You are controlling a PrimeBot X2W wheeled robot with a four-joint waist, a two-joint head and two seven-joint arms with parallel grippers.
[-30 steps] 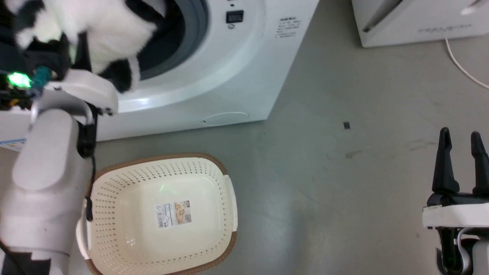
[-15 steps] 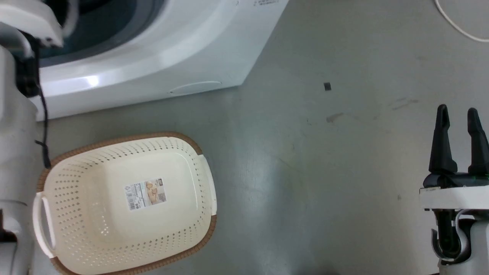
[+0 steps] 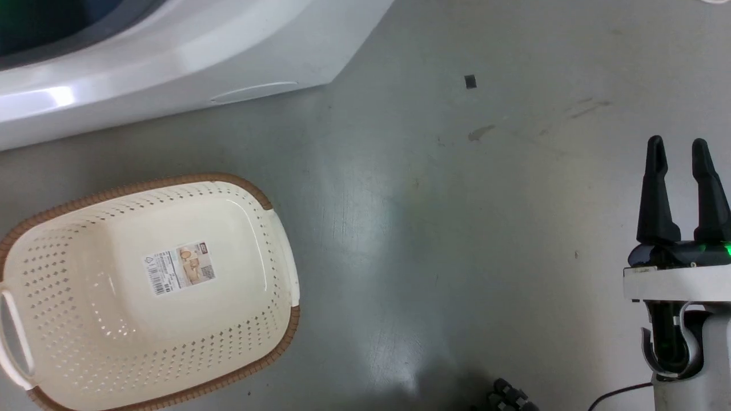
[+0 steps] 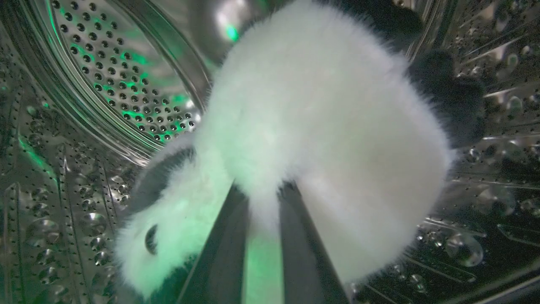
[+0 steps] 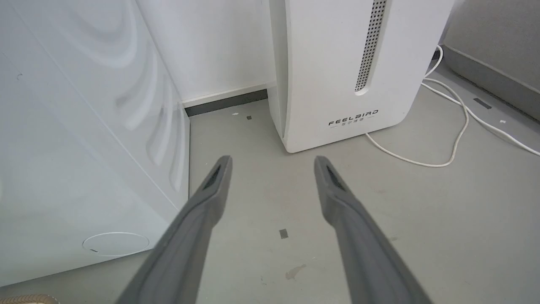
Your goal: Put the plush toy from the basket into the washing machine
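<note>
two long dark fingers of the left gripper (image 4: 263,192) stand close together, pinching a tuft of white fur between them. that fur belongs to the fluffy white plush toy with black patches (image 4: 320,126), which bulges above and to both sides of the fingertips, a black-patched part drooping beside the left finger. around toy and fingers curves the shiny perforated steel drum (image 4: 126,84) of the large white front-loading washing machine (image 3: 171,63), tinged with green light. the right gripper (image 3: 677,142) holds its two fingers spread apart over grey floor (image 3: 428,228). beyond those fingertips, in the right wrist view, stands a white upright appliance marked feelbird (image 5: 329,63), with a white cable (image 5: 430,165) trailing beside it. well off to that gripper's left sits the cream oval perforated plastic basket with a brown rim (image 3: 188,181), a label (image 3: 179,267) on its floor.
</note>
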